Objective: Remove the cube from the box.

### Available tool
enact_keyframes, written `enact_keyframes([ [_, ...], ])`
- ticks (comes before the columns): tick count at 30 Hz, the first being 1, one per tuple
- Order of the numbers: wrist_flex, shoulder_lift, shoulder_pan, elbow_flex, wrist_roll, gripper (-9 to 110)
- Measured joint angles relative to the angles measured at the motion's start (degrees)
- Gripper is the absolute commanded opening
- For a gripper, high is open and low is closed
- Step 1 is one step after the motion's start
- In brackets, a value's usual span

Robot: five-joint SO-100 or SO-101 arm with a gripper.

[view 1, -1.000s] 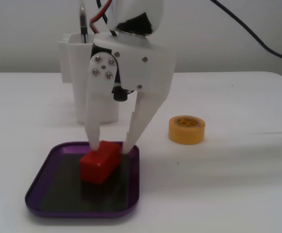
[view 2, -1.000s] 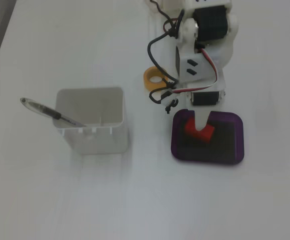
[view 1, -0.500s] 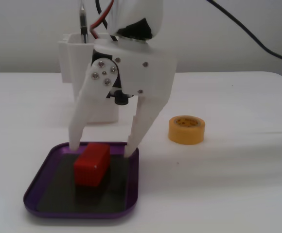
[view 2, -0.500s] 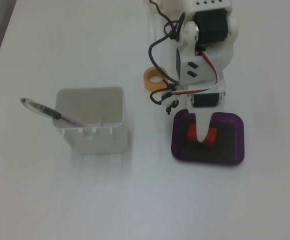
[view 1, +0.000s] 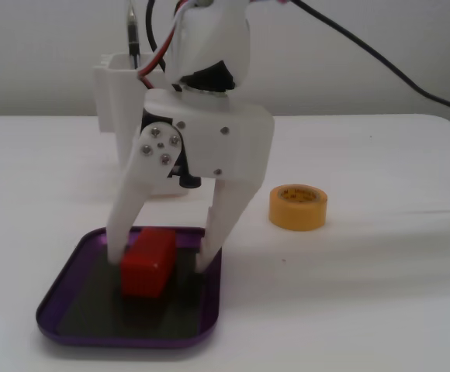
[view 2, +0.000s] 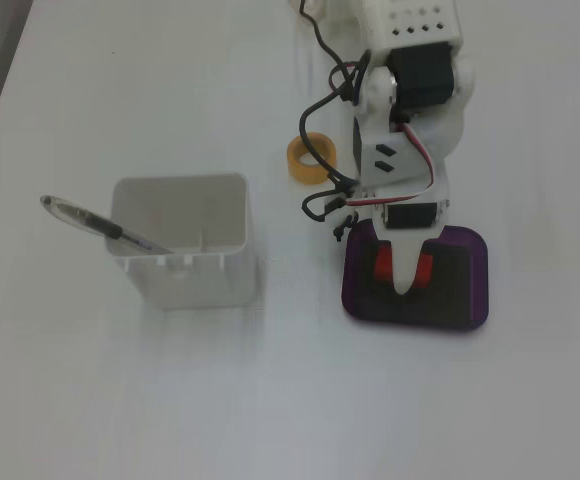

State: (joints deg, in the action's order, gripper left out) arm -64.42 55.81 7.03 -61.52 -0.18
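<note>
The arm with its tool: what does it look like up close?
The arm is white plastic with rounded shells, silver screws, black motor blocks, and red and black cables looping around it. Its tool ends in two long white fingers.

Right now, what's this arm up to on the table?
The arm's end effector is lowered into the purple tray, its open fingers straddling the red cube, which sits on the tray's dark bottom. Whether the fingers touch the cube is unclear. A yellow tape roll lies on the table beside the tray, and a white container with a pen stands apart.
</note>
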Motion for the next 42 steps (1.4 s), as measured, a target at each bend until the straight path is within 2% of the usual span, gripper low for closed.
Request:
enact_keyframes([
  [6,1.05,-0.44,0.26,0.18,0.0,-1],
  [18,0.62,2.37,0.26,0.26,1.85,-1],
  [29,-9.84,18.02,1.41,-2.55,2.64,-1],
  [37,-10.02,26.72,1.41,-19.51,2.99,-1],
  [42,-1.76,32.34,4.83,-34.89,2.72,-1],
])
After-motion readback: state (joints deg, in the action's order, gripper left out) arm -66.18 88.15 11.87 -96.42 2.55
